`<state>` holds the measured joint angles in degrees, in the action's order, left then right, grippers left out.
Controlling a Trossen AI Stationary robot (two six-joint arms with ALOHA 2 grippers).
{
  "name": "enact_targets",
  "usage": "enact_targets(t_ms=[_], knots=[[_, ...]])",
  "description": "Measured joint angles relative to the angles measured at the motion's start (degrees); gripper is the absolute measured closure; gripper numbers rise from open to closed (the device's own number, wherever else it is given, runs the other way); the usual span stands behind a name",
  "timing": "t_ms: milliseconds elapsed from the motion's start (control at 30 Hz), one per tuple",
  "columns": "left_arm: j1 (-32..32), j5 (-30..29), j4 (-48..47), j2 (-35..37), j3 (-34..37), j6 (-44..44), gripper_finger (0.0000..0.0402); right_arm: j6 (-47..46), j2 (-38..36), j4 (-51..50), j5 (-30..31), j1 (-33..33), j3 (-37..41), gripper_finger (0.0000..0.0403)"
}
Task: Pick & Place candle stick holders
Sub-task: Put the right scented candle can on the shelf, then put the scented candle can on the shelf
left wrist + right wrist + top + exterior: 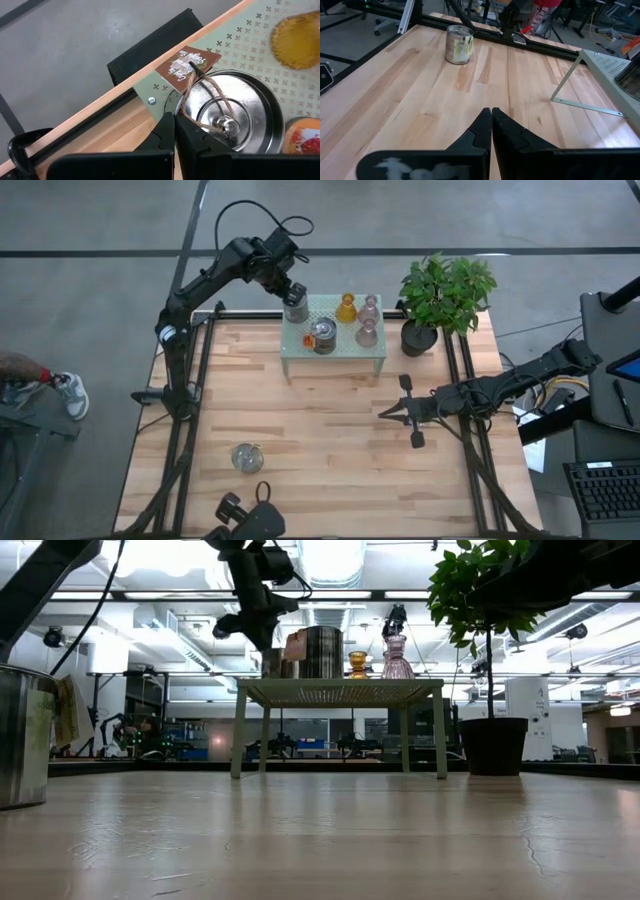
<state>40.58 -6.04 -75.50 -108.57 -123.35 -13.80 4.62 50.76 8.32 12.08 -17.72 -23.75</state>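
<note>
My left gripper is over the far left corner of the pale green mesh shelf, shut on a silvery round jar that has a brown tag on twine. A second silvery jar with an orange tag stands on the shelf beside it. Also on the shelf are an amber piece and two pale pink pieces. A third silvery jar stands on the table near the front left. My right gripper is shut and empty over the table's right middle. My left gripper has the jar's thin rim pinched between its two fingers, one finger over the jar's inside and the other outside. The fingers come from above, pointing down. The jar is upright, and in the low view its bottom looks to be on the shelf top.
A potted green plant stands at the shelf's right end. The shelf's near leg lies ahead of my right gripper. Bare wood stretches between the shelf and the front jar. A dark device sits at the table's front edge.
</note>
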Motion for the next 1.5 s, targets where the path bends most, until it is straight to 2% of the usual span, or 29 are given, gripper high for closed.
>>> enact_targets(t_ms=[167, 400, 533, 800, 967, 1133, 1333, 1500], knots=[[0.0, -1.7, 0.1, 0.0, 0.0, -1.0, 0.0389, 0.0, 0.0, 0.0, 0.0, 0.0, 0.0, 0.0394], [-0.1, -1.9, 0.6, 0.0, 0.0, -1.2, 0.0323, 0.0, 0.0, 0.0, 0.0, 0.0, 0.0, 0.0394], [-0.1, -1.1, 0.6, 0.0, 0.0, -1.2, 0.03, 0.0, 0.0, -0.3, 0.0, 0.0, 0.1, 0.0394], [-0.2, -1.0, 0.2, 1.4, -3.2, -0.4, 0.0294, 0.0, 0.0, -0.4, 0.0, 0.0, 0.1, 0.0394], [-1.4, -0.9, -6.0, 4.7, -4.1, -0.3, 0.0294, -0.2, 0.0, -0.6, 0.0, 0.0, 0.1, 0.0394], [-6.8, -0.9, -15.0, 9.0, -2.6, 0.3, 0.0294, -0.2, 0.0, -0.8, 0.0, 0.0, 0.1, 0.0394], [-18.7, -0.1, -14.5, 16.9, 4.6, -3.2, 0.0294, -0.4, 0.0, -0.9, 0.0, 0.0, 0.1, 0.0394], [-29.3, -2.4, -13.4, 21.7, 12.6, -10.9, 0.0294, -0.7, 0.0, -0.6, -0.1, 0.0, 0.1, 0.0394]])
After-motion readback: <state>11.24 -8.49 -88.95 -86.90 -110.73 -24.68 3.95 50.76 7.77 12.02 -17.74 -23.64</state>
